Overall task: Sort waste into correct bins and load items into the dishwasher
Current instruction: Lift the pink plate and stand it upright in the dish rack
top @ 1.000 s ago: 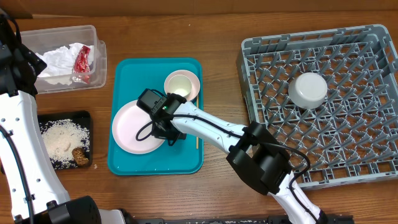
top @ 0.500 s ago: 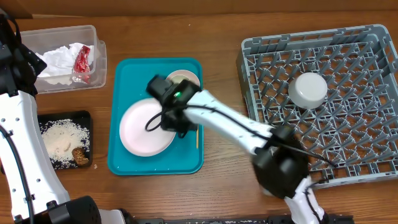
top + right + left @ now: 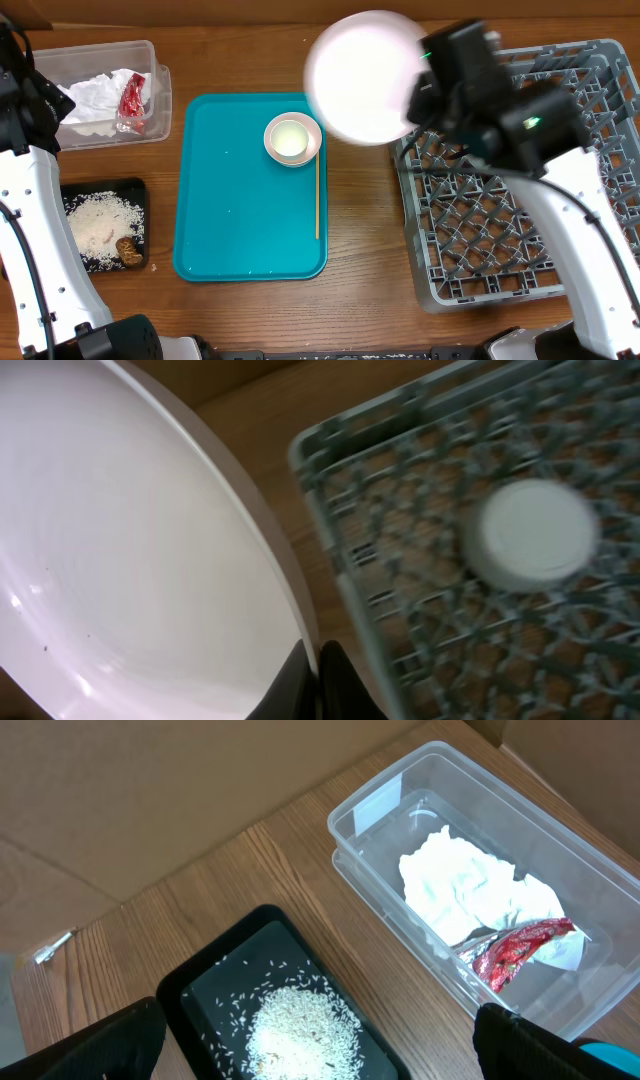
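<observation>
Pink plate, clamped at its rim in my right fingers, hangs, apparently tilted, over the far-left corner of the rack, whose free pegs lie right and nearer.

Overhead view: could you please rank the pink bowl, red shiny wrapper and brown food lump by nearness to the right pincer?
1. Pink bowl, on the teal tray, left of the right pincer.
2. Red shiny wrapper, in the clear plastic tub, far left.
3. Brown food lump, in the black tray, far left, front.
</observation>
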`<state>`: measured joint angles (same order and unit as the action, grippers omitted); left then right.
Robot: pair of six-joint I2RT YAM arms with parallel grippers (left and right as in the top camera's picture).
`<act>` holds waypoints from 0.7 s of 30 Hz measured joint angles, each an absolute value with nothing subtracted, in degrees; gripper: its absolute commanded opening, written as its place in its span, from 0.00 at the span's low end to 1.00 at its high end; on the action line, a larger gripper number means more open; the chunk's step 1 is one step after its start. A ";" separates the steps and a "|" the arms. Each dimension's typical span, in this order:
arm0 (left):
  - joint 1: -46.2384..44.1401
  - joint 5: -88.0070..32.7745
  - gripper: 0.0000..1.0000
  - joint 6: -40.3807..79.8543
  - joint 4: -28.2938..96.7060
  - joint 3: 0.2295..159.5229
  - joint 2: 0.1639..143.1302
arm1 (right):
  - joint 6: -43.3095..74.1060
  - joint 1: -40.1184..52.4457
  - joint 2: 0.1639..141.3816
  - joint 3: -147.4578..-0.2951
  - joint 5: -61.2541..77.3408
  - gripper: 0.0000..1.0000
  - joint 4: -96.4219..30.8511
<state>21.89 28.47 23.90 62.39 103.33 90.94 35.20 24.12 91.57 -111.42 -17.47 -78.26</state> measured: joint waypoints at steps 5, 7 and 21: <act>21.89 28.47 1.00 23.90 62.39 103.33 90.94 | 34.63 17.82 94.45 -109.43 -24.21 0.04 -75.96; 21.89 28.47 1.00 23.90 62.39 103.33 90.94 | 34.48 16.34 96.23 -107.63 -27.14 0.04 -73.84; 21.89 28.47 1.00 23.88 62.39 103.33 90.94 | 34.24 15.51 110.91 -105.30 -44.77 0.04 -68.16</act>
